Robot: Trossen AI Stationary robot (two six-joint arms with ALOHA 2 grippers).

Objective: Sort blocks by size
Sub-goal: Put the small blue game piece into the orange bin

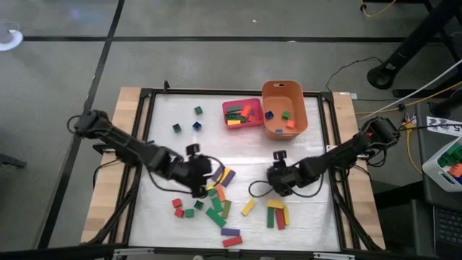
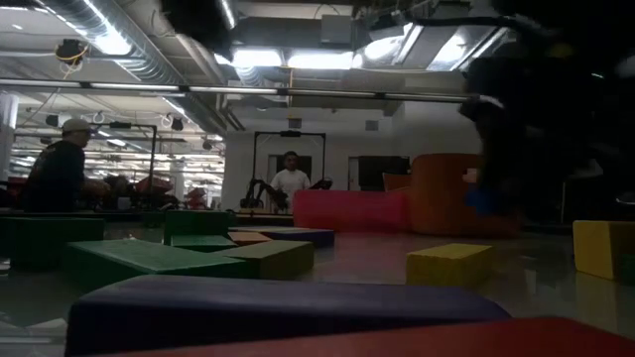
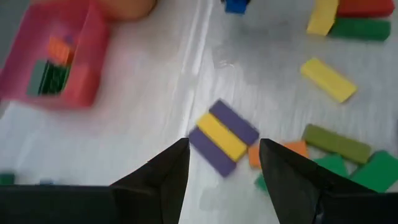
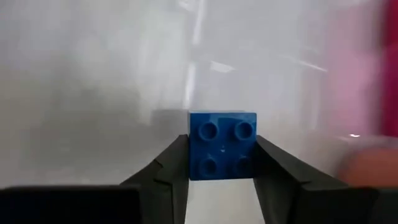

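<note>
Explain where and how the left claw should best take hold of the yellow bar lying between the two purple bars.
Probably from straight above. The yellow bar lies flat with purple bars tight against both long sides, so only its short ends look free. The open left claw would likely pinch it end to end, or take all three across the outer purple faces.

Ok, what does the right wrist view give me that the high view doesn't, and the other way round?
Only the right wrist view shows the small blue cube clamped between the right end effector fingers, four studs facing the camera. Only the high view shows the layout: pink tray holding bars, orange tub holding small cubes, loose blocks near the front edge, and the left end effector open over them. Both show the right end effector over bare white table, though from above its load is hidden.
</note>
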